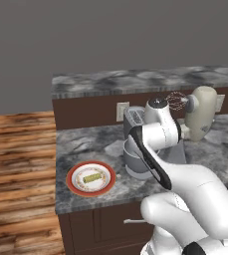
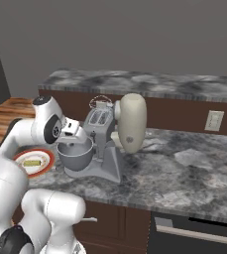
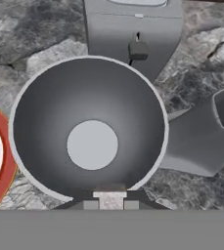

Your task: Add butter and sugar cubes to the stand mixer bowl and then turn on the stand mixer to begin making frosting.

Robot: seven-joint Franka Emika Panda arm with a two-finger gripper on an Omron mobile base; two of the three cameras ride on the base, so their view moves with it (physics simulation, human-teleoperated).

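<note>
From the hand camera I'm looking straight down into the stand mixer bowl (image 3: 91,132), a deep, smooth grey metal round with a flat pale disc at its bottom. My fingers (image 3: 109,201) sit at six o'clock on its rim, pressed together on a small pale cube. The boxy silver toaster (image 3: 133,34) stands at twelve. The red-rimmed plate (image 1: 91,178) carries the butter (image 1: 91,177), a slim yellow-green stick, on the mottled grey stone bench (image 2: 184,173). The stand mixer (image 2: 130,124) has its rounded cream head tilted up.

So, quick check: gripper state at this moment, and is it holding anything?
Gripper: closed on a small pale cube, above the stand mixer bowl.
</note>
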